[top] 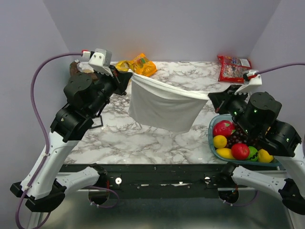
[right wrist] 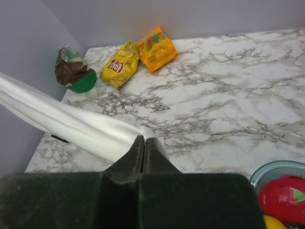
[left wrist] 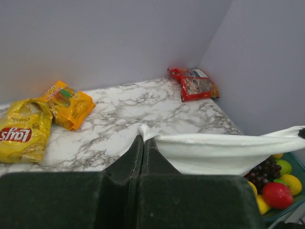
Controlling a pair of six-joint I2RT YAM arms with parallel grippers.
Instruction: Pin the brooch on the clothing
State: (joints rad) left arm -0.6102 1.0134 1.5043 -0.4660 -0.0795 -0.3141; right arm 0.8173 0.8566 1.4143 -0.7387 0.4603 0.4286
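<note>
The marble table [top: 143, 138] is lying mostly open in the middle, and above it the white garment [top: 164, 107] is hanging like a small hammock, its top edge pulled into a taut line while the rest is drooping towards the marble without seeming to rest on it. That is happening because the two arms are sharing it. The left gripper [top: 127, 77] is pinching the left end of the edge with its fingers clenched flat together on a fold of fabric. The right gripper [top: 213, 98] is doing the same at the right end, holding its end a little lower. To my eye they are spreading the cloth, either to lay it flat or to offer a smooth face for pinning. The fruit bowl [top: 210, 136] is sitting at the right, just under the right arm, out of the cloth's way. The yellow crisp bag [left wrist: 21, 133], orange packet [left wrist: 66, 102] and red packet [left wrist: 193, 85] are lying along the back wall, well apart from the work. The brooch I am not finding in any view. With both grippers occupied, neither is carrying it.
</note>
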